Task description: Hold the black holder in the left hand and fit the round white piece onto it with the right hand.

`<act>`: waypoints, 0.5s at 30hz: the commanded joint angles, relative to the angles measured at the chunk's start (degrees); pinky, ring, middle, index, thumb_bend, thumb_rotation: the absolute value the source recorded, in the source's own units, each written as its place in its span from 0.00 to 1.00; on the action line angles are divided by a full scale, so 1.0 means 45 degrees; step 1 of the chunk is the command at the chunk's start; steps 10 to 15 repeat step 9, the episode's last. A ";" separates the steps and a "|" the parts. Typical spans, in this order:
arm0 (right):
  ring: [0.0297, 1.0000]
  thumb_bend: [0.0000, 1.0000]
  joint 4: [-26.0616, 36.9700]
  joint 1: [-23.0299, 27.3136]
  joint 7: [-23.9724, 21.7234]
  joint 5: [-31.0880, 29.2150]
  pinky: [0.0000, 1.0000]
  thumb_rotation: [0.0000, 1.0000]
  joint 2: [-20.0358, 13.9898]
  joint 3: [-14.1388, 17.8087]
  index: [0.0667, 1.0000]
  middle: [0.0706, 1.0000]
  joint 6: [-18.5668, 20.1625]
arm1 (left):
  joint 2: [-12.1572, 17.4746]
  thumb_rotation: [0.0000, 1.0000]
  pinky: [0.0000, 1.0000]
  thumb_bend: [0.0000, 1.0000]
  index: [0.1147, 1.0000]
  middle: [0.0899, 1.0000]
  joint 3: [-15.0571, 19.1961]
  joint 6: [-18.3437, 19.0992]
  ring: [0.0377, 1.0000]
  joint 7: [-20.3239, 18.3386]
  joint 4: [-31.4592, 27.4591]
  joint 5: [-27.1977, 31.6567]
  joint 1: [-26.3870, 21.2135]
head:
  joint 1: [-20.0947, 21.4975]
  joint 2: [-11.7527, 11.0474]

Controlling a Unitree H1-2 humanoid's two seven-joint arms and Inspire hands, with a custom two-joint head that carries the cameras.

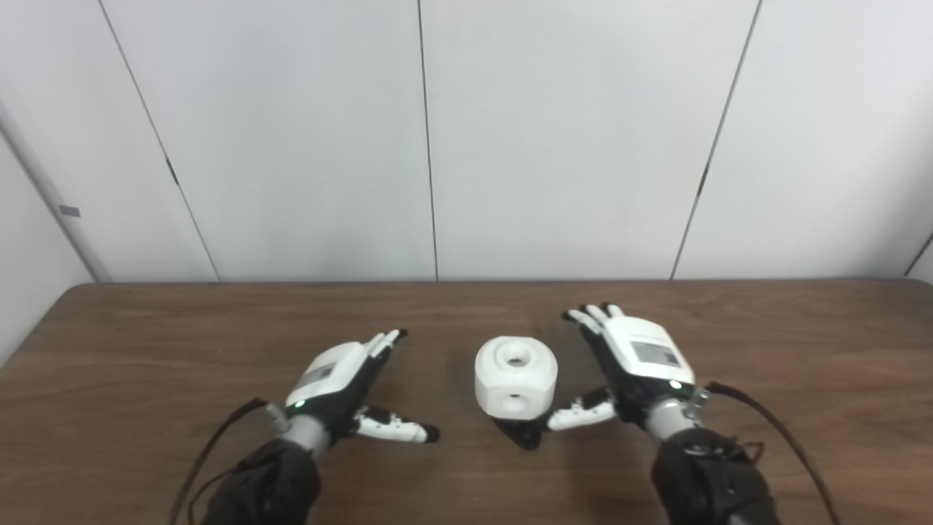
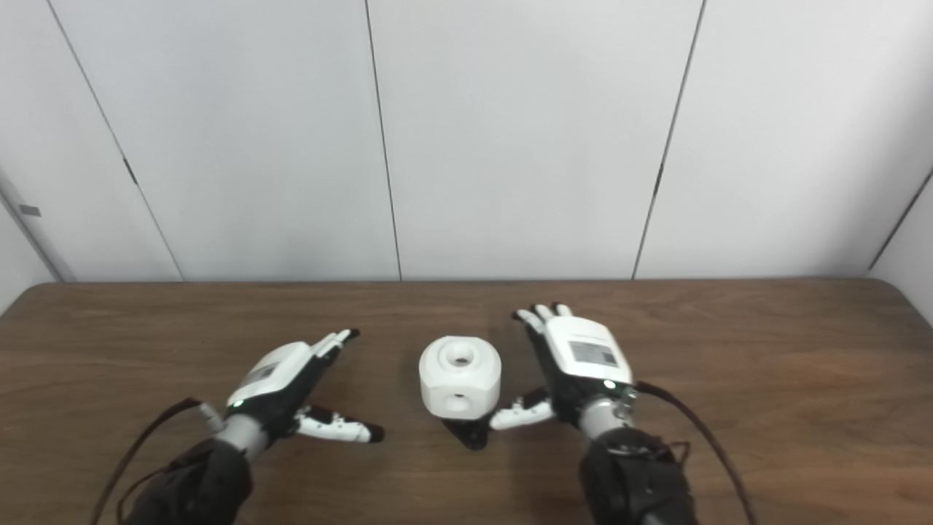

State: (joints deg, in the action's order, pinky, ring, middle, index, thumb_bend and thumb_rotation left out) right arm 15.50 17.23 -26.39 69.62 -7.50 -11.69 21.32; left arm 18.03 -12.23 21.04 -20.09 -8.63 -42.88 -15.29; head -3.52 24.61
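The round white piece (image 1: 516, 376) stands on the brown table (image 1: 146, 328) between my hands, with a hole on top and one in its front face. It sits on the black holder (image 1: 520, 432), of which only a dark corner shows under its front edge. My left hand (image 1: 342, 379) is open to the left of them, fingers pointing away, thumb spread toward the piece, touching nothing. My right hand (image 1: 630, 361) is open just right of the piece, thumb (image 1: 579, 413) reaching toward the holder's corner; whether it touches is unclear.
The table's far edge meets a white panelled wall (image 1: 437, 138). Black cables (image 1: 773, 423) trail from both wrists across the near table.
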 commanded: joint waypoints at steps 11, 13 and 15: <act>1.00 1.00 0.0814 -0.1146 0.1348 -0.3425 0.84 0.46 -0.1763 0.2721 0.93 0.97 -0.0099 | 0.0135 0.29 0.79 1.00 1.00 1.00 0.3248 -0.0301 0.95 0.1354 -0.1439 0.2939 0.1668 | 0.0081 -0.0616; 1.00 1.00 0.0814 -0.1146 0.1348 -0.3425 0.84 0.46 -0.1763 0.2721 0.93 0.97 -0.0099 | 0.0135 0.29 0.79 1.00 1.00 1.00 0.3248 -0.0301 0.95 0.1354 -0.1439 0.2939 0.1668 | 0.0081 -0.0616; 1.00 1.00 0.0814 -0.1146 0.1348 -0.3425 0.84 0.46 -0.1763 0.2721 0.93 0.97 -0.0099 | 0.0135 0.29 0.79 1.00 1.00 1.00 0.3248 -0.0301 0.95 0.1354 -0.1439 0.2939 0.1668 | 0.0081 -0.0616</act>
